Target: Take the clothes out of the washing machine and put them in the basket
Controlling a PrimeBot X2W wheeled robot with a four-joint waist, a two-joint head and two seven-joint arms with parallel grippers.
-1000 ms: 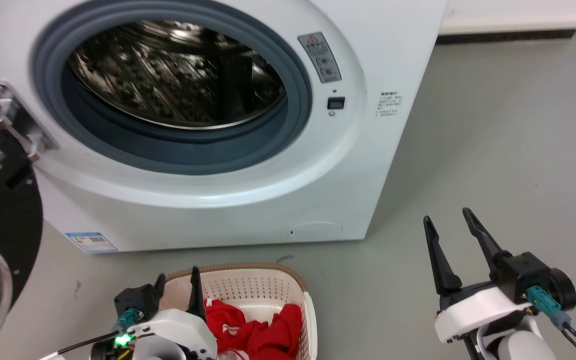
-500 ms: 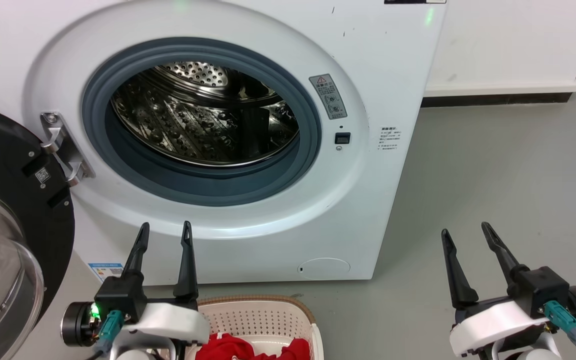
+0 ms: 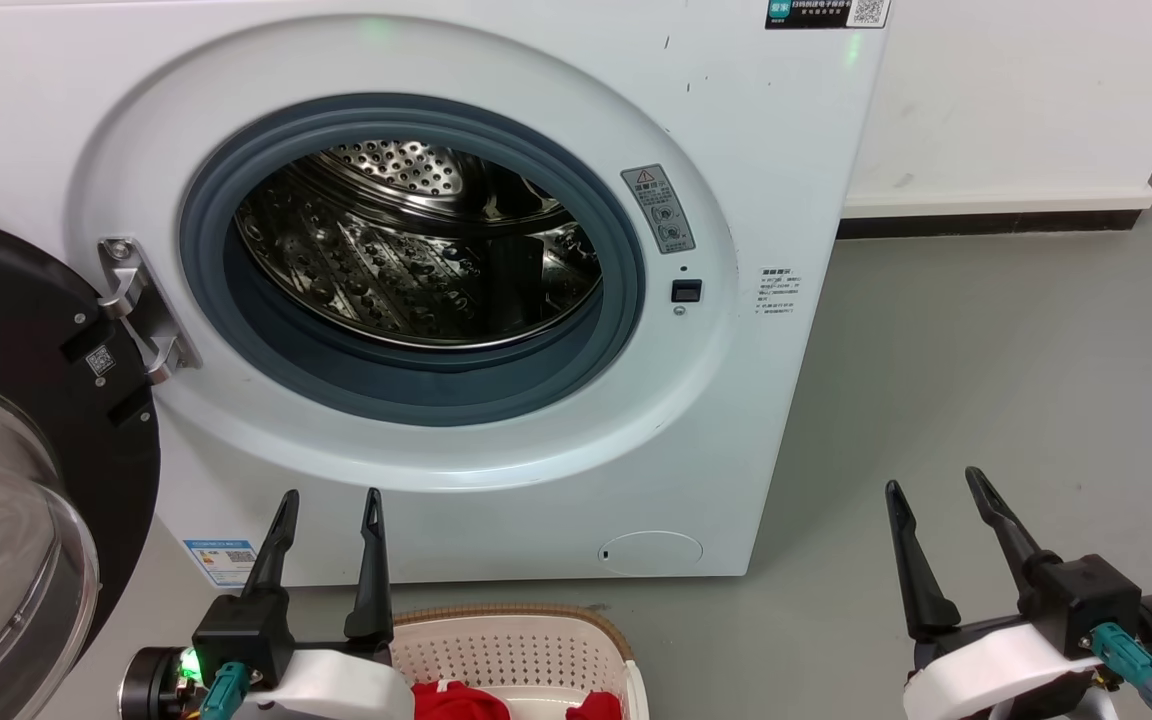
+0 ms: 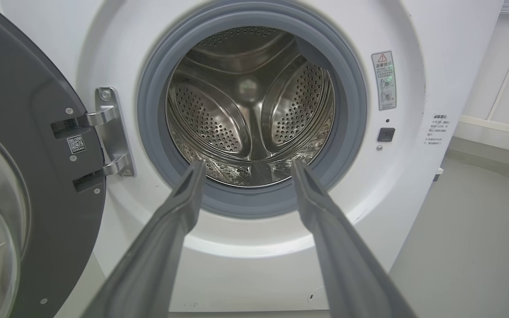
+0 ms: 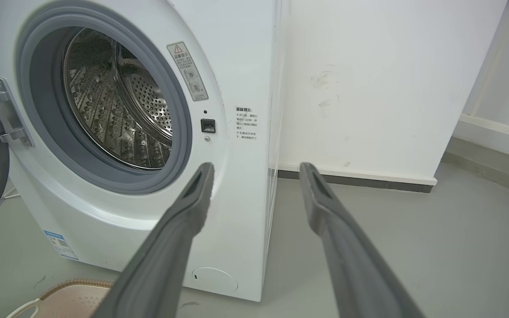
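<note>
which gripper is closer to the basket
Left. The left gripper sits at the basket's left rim; the right gripper is well off to its right, over the floor.

white washing machine (image 3: 786,150) standing open, red clothes (image 3: 451,702) in cream basket (image 3: 516,655) before it

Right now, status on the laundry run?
Left end effector open, right end effector open, both empty. Clothes in basket; washing machine drum looks bare. Door open, left side.

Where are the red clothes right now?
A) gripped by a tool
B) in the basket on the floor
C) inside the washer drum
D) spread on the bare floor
B: the red clothes lie in the basket, and the drum looks empty.
</note>
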